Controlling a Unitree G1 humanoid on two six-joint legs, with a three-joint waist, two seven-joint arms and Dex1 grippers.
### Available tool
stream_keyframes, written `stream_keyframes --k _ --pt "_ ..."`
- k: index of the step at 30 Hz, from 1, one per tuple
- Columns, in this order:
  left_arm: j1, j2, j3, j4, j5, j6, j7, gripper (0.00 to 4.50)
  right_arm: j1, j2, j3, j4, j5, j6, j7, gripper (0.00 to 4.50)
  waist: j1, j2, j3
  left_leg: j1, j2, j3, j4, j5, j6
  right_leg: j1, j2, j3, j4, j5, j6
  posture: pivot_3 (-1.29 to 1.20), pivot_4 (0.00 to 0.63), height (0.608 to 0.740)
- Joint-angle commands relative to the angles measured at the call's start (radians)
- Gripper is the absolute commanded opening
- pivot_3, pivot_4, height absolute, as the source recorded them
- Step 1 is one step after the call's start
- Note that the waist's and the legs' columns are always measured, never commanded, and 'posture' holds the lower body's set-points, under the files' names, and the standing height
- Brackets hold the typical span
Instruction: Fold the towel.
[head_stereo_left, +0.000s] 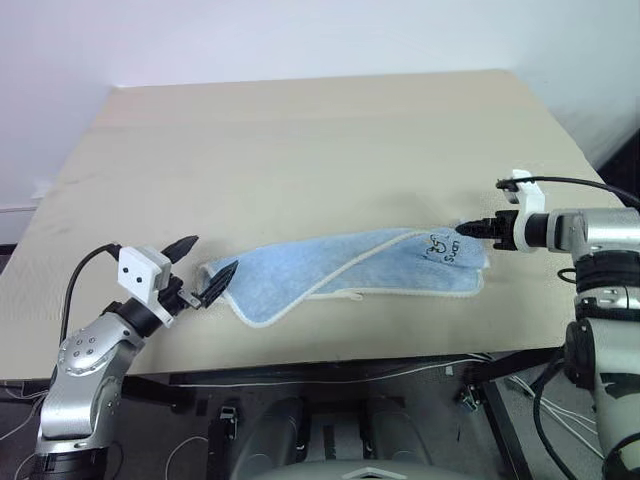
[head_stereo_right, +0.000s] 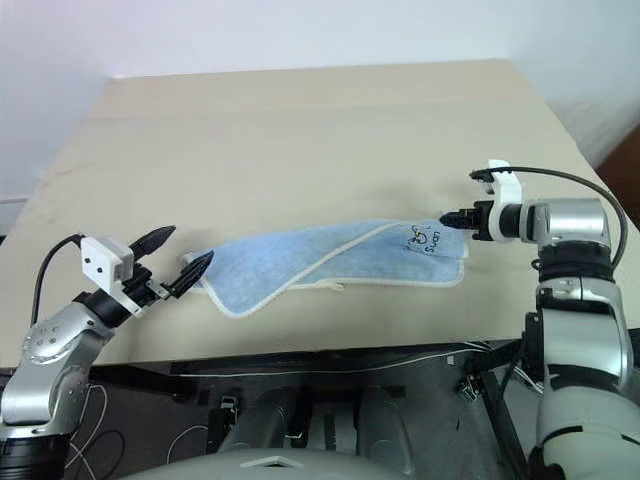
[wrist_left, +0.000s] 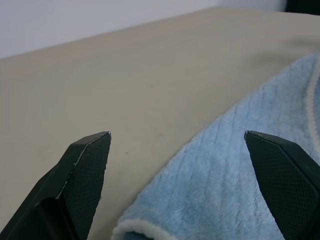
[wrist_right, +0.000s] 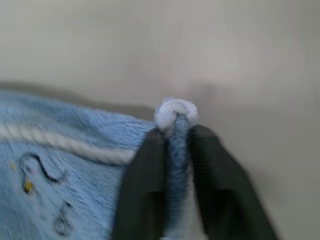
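**Two grippers at opposite ends of the towel, one pinching it**

Two ends of the light blue fluffy terry towel with white stitched edging (head_stereo_left: 340, 270) concern you here, and a gripper sits at each.

Look first at your right gripper (wrist_right: 176, 137). Its two black fingers (wrist_right: 142, 195) are drawn narrow and clamp a thin ridge of the blue cloth between them; a rolled knob of white edging bulges just past the fingertips. Right beside that pinch, on the towel's upper layer, you can see the small dark printed logo (head_stereo_left: 443, 248), with a line of white edging running just above it. From the head views, this gripper (head_stereo_right: 452, 218) meets the towel at its far right corner, and the cloth there looks slightly raised where it is held.

Your left gripper (head_stereo_left: 205, 270) stands wide, holding nothing. Its fingers (wrist_left: 87, 165) straddle the towel's opposite, rounded corner: one fingertip hangs over bare tabletop, the other over blue terry, and the white-edged hem curves between them. Neither tip touches the cloth.

Between the two grippers the towel lies stretched as a long, narrow band, one layer folded diagonally over another, on the flat beige table (head_stereo_left: 300, 140). Beyond it the tabletop runs back to a pale wall.
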Motion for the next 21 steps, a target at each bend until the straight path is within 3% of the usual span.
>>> stream_keyframes --k 1,3,11,17,21 --pt "-0.013 0.001 0.003 -0.005 0.002 -0.028 -0.011 4.50 0.044 -0.037 -0.033 -0.163 0.058 -0.036 0.023 2.53 0.002 0.000 0.000 0.000 0.000 0.000 0.000 0.000 0.000 0.000 0.000 0.000 0.000 0.000 0.001 0.00 0.150 0.740" --pt "-0.017 -0.001 -0.004 0.004 0.006 -0.034 -0.019 4.50 0.081 -0.041 -0.042 -0.189 0.052 -0.129 -0.005 3.18 0.005 0.000 0.000 0.000 0.000 0.000 0.000 0.000 0.000 0.000 0.000 0.000 0.000 0.001 0.001 0.00 0.150 0.740" --pt "-0.035 0.001 -0.007 0.042 0.008 -0.058 -0.042 4.50 0.013 -0.116 0.088 -0.020 -0.058 -0.501 0.085 3.18 0.004 0.000 0.000 -0.001 0.000 0.000 0.001 0.000 0.000 0.000 0.000 -0.001 -0.001 0.001 0.001 0.00 0.150 0.740" --pt "-0.029 0.003 -0.007 0.044 0.010 -0.067 -0.041 4.50 -0.173 -0.101 0.271 0.315 -0.281 -0.768 0.003 3.18 0.001 0.000 0.000 -0.001 0.000 0.001 0.000 0.000 0.000 0.000 0.000 -0.001 0.000 0.001 0.001 0.00 0.150 0.740" --pt "-0.015 0.004 -0.001 0.039 0.012 -0.076 -0.037 4.50 -0.280 -0.054 0.322 0.471 -0.353 -0.859 -0.048 3.18 0.001 0.000 0.000 -0.001 0.000 0.001 0.000 0.000 0.000 -0.001 0.000 0.000 0.000 0.001 0.001 0.00 0.150 0.740"
